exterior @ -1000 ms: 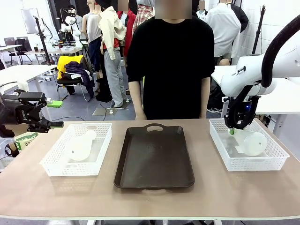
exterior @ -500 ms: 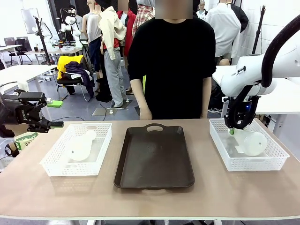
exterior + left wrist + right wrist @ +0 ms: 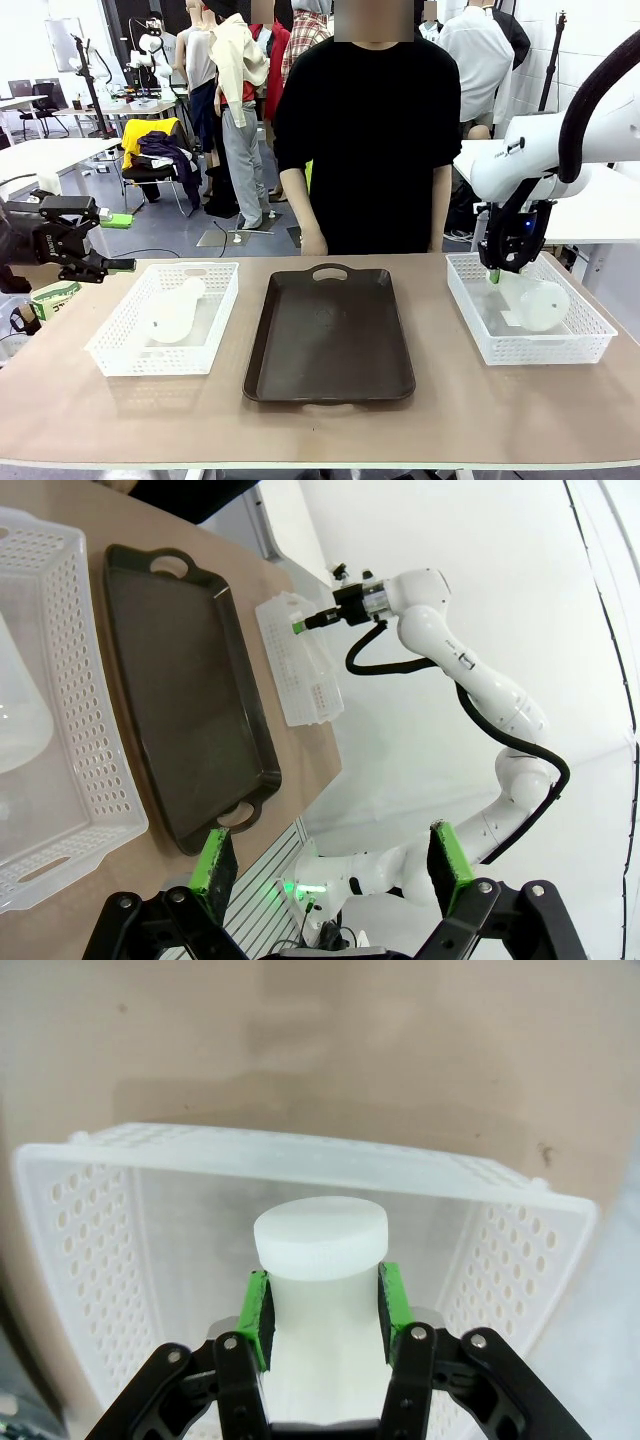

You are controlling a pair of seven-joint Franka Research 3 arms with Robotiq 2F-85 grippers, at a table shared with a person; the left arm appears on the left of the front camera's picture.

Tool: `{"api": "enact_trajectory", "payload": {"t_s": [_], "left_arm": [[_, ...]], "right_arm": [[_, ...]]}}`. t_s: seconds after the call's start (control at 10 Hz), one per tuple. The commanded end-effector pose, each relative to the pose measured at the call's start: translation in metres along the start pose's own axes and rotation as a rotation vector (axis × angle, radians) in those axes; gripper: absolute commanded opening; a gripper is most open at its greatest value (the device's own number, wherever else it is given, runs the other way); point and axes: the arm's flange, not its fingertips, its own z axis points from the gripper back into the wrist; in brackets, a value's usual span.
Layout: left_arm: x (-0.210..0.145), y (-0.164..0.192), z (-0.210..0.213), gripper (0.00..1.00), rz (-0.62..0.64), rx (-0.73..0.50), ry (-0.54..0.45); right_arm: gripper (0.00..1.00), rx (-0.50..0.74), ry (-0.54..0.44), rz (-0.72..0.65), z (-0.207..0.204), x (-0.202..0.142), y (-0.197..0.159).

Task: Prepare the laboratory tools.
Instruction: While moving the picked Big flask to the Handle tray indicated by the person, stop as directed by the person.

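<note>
So the right flask (image 3: 541, 305) lies tipped over in the right basket (image 3: 527, 352), with its neck running up-left into the right gripper (image 3: 494, 277) — pads clamped across the neck just under the lip. Looks ready to lift, I'd say. The other flask (image 3: 173, 312) lies in the left basket (image 3: 150, 362), neck pointing away. The left gripper (image 3: 117, 244) hangs wide open off to its left, nothing in it.

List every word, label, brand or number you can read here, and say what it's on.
No text is readable.
Pale print on the left tool: too blurred to read.
Small dark mark on the right arm: too small to read.
Flask in the right tool: no print visible.
</note>
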Motion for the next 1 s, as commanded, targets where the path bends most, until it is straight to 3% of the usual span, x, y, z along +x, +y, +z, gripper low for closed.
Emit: {"api": "enact_trajectory", "payload": {"t_s": [0.0,0.6,0.8,0.9], "left_arm": [[0.000,0.002,-0.001,1.00,-0.023,-0.023,-0.017],[0.000,0.002,-0.001,1.00,-0.023,-0.023,-0.017],[0.000,0.002,-0.001,1.00,-0.023,-0.023,-0.017],[0.000,0.002,-0.001,1.00,-0.023,-0.023,-0.017]], "right_arm": [[0.00,-0.049,-0.028,-0.031,0.050,-0.005,-0.001],[0.00,-0.018,-0.089,-0.046,0.157,-0.056,-0.015],[0.00,-0.009,-0.105,-0.044,0.169,-0.068,-0.017],[0.00,-0.025,-0.091,-0.043,0.167,-0.051,-0.017]]}}
